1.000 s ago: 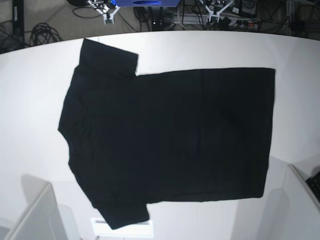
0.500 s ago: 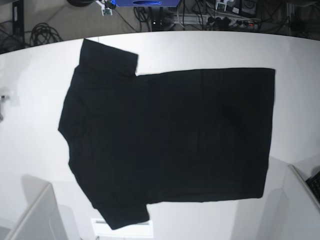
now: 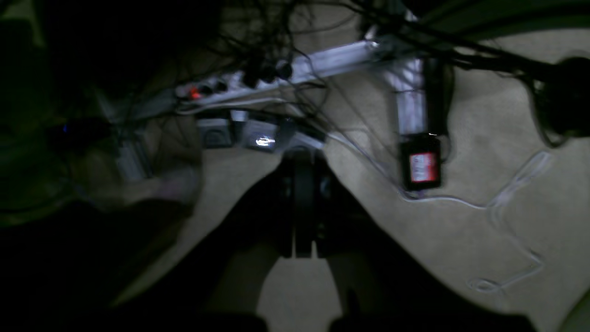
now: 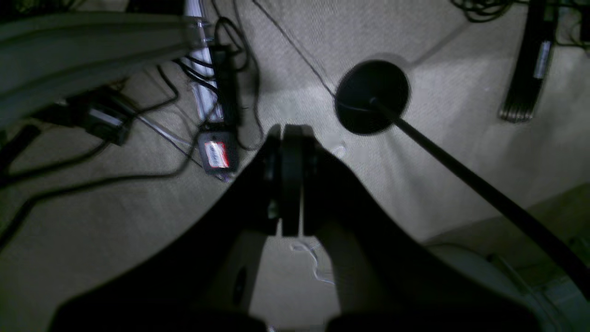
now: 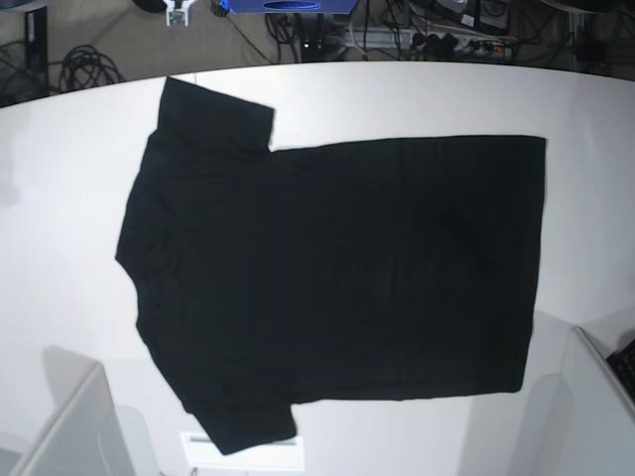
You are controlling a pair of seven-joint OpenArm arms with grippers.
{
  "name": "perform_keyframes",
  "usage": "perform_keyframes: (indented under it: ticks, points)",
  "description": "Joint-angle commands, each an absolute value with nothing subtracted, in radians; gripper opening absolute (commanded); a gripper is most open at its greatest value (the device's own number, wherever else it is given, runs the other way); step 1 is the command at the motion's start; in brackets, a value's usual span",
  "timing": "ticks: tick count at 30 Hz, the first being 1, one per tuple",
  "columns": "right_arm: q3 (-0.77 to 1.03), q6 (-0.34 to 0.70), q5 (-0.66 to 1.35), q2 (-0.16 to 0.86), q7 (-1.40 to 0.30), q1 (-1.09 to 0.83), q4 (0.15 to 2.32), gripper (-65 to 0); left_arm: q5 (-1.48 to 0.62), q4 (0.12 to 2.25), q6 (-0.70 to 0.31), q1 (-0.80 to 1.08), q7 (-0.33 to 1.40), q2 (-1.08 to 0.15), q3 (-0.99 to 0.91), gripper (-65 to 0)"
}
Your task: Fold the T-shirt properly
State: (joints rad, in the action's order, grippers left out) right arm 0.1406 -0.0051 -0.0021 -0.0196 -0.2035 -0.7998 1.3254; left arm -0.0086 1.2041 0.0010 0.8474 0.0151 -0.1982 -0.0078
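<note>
In the left wrist view the left gripper (image 3: 297, 203) is closed with nothing in it, and it looks down at the floor (image 3: 484, 152), where a power strip (image 3: 276, 76) and a mess of cables (image 3: 507, 203) lie. The picture is dark and blurry, so I may be missing small things. In the right wrist view the right gripper (image 4: 286, 180) is closed and empty too, and it hangs over the floor near a round black stand base (image 4: 372, 97) with a pole. If an arm swings low from here, it could snag a cable or bump that pole. In the base view the T-shirt (image 5: 337, 278) lies flat and spread out on the white tabletop (image 5: 60, 198), plain black side up, with neither gripper near it. Both grippers must open before they grab, or they will only push the cloth into bumps. If a gripper pinches just one layer, the fold could come out crooked.
</note>
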Motion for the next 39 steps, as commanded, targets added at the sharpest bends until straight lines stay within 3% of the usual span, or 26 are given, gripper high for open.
perform_keyframes:
  ticks: [1, 9, 16, 21, 32, 39]
  points:
    - [0.145, -0.007, 0.002, -0.019, -0.208, -0.832, 1.366, -65.0, -0.008, 1.247, 0.005, 0.886, 0.002, -0.211, -0.010, -65.0]
    - [0.143, -0.007, 0.002, -0.019, -0.380, -0.967, 1.639, -65.0, -0.010, 1.518, 0.007, 1.079, 0.005, -0.274, -0.010, -65.0]
    - [0.142, -0.007, 0.002, -0.019, -0.556, -1.043, 1.867, -65.0, -0.199, 1.739, 0.007, 1.239, 0.004, -0.348, -0.010, -65.0]
    - [0.139, -0.007, 0.002, -0.019, -0.616, -1.079, 1.985, -65.0, -0.211, 1.856, 0.008, 1.309, 0.004, -0.357, -0.010, -65.0]
    - [0.145, -0.007, 0.002, -0.015, -0.613, -1.030, 1.995, -65.0, -0.214, 1.862, 0.010, 1.294, -0.005, -0.348, -0.116, -65.0]
    - [0.168, -0.007, 0.002, -0.018, -0.452, -0.911, 2.005, -65.0, -0.220, 1.966, 0.010, 1.218, -0.007, -0.292, -0.285, -65.0]
